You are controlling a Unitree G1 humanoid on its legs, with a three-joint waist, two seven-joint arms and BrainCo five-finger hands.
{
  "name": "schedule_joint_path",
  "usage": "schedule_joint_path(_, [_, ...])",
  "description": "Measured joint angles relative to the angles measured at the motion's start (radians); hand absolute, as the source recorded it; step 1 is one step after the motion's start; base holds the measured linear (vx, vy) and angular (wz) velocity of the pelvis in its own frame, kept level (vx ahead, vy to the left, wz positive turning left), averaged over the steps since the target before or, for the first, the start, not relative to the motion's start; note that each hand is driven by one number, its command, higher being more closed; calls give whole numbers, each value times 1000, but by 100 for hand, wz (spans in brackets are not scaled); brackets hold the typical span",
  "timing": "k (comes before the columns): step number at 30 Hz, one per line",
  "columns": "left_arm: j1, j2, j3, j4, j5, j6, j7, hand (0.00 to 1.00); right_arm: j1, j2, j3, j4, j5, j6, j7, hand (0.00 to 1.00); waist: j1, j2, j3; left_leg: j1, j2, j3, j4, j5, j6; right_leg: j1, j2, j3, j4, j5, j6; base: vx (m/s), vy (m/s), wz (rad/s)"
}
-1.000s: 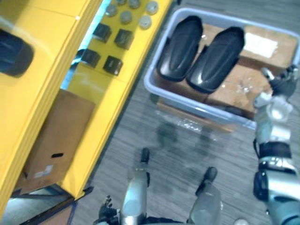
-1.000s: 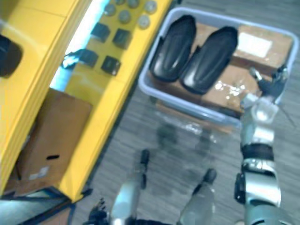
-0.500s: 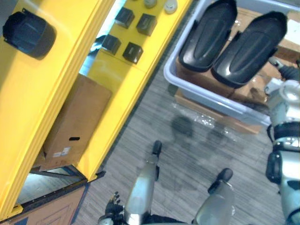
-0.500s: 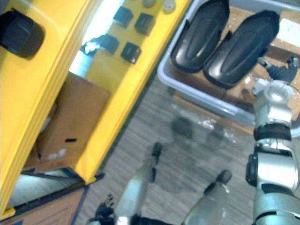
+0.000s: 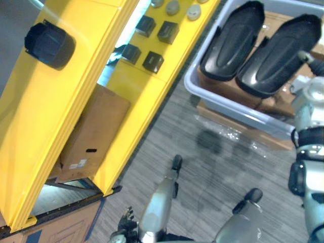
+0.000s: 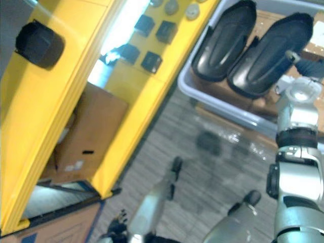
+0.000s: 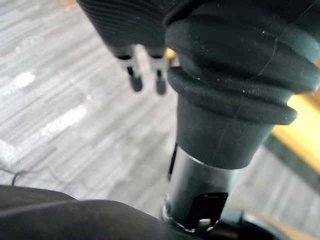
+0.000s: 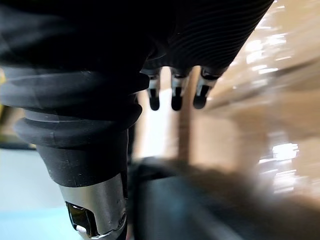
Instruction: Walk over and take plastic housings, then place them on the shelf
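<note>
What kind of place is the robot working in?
Likely a factory or warehouse stockroom: yellow shelving carrying small black parts, a grey tote holding two black plastic housings, a cardboard box below.

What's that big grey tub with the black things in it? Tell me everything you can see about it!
The tub is pale grey and looks like plastic, with a thick rounded rim and rounded corners. It is open on top and sits on a flat brown board on the floor, close beside the yellow shelf. Inside, two black housings lie side by side on cardboard. The right hand is over its inside, beside one housing; whether it touches is unclear.
</note>
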Motion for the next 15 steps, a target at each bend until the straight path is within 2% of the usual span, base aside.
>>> schedule_joint_path(4, [-13,-3,-11,25,-35,-2,-11,0,-53,-39,30,74,-13,23,-33,0,21,16,-11,-4,-1,-4,2,0,0,2,0,-5,0,0,0,-14,1,2])
schedule_joint_path(5, [-19,-7,-12,29,-36,-2,-18,0,-59,-49,42,91,-15,32,-38,100,28,22,-16,-9,-1,-5,3,0,0,0,0,-7,0,-1,-1,-44,6,5])
schedule_joint_path(9, [-23,-16,-21,43,-66,-14,-30,0,-75,-89,79,130,-24,56,-48,100,45,37,-28,-16,-8,-12,8,-2,2,-2,-7,-11,4,-13,-5,-43,12,6])
schedule_joint_path(12, [-40,-15,-48,49,-73,-14,-39,0,-79,-138,112,142,-81,134,-44,100,59,61,-46,-48,-10,-31,35,-10,2,-8,-7,-34,5,-20,-5,-39,15,13])
schedule_joint_path(14, [-41,-15,-49,51,-74,-14,-41,0,-83,-166,127,154,-83,175,-44,100,68,61,-46,-52,-10,-31,34,-10,2,-13,-7,-34,6,-21,-5,-12,7,3])
schedule_joint_path(15, [-41,-15,-49,52,-75,-14,-42,0,-92,-177,135,167,-84,209,-43,100,70,61,-46,-52,-10,-32,35,-10,2,-11,-7,-34,6,-21,-4,0,0,0])
